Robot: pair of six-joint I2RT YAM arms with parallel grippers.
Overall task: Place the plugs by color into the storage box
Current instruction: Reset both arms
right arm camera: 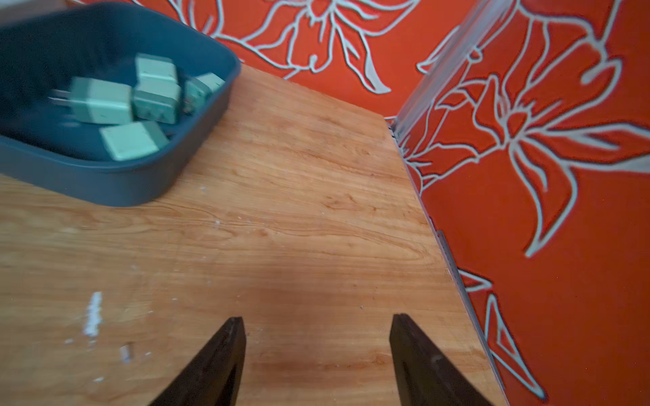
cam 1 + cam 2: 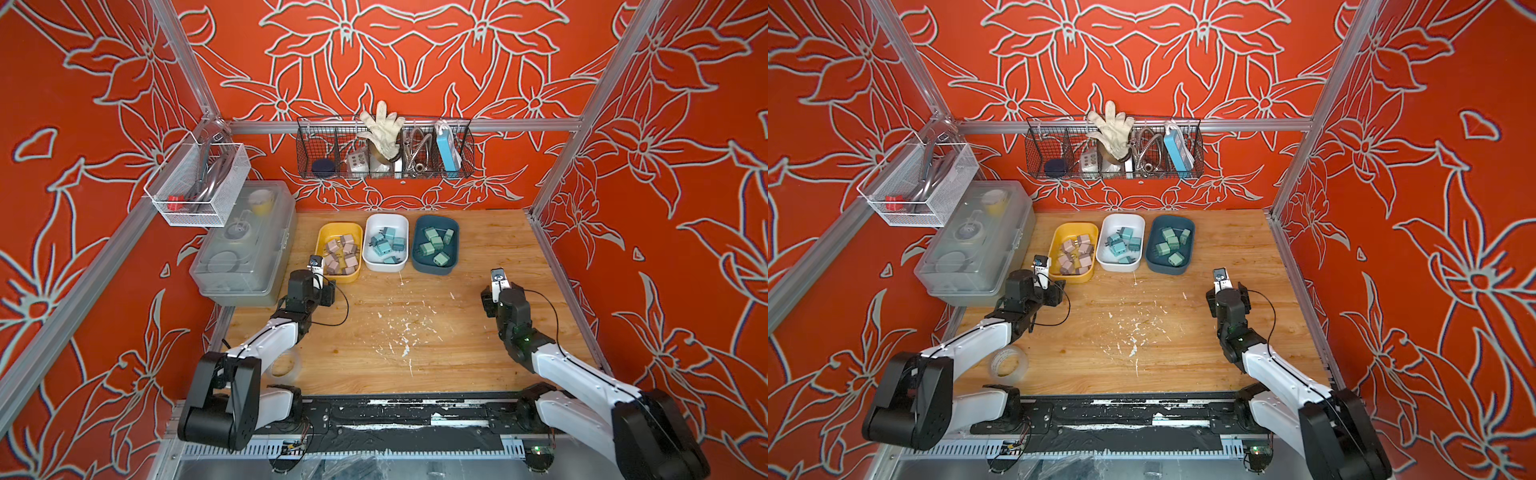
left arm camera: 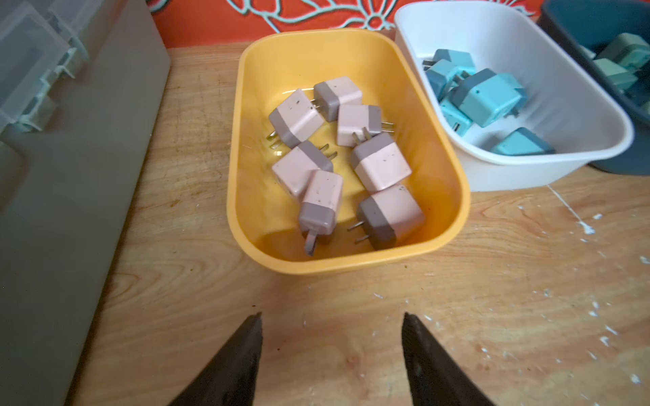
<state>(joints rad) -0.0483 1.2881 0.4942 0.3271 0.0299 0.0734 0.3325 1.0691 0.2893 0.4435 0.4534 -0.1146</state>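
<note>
Three storage boxes stand in a row at the back of the table. Several pink plugs [image 2: 341,254] lie in the yellow box [image 2: 340,225], several blue plugs [image 2: 386,245] in the white box [image 2: 386,216], and several green plugs [image 2: 434,245] in the dark blue box [image 2: 436,217]. My left gripper [image 3: 332,314] is open and empty above bare wood, just in front of the yellow box [image 3: 351,267]. My right gripper [image 1: 318,318] is also open and empty, over bare table to the front right of the dark blue box [image 1: 105,189].
A grey translucent lidded case [image 2: 245,245] stands against the left side, close to my left arm. A clear tape roll [image 2: 286,365] lies near the front left. Wire baskets [image 2: 384,149] hang on the walls. The right wall's metal frame [image 1: 439,242] runs close beside my right gripper.
</note>
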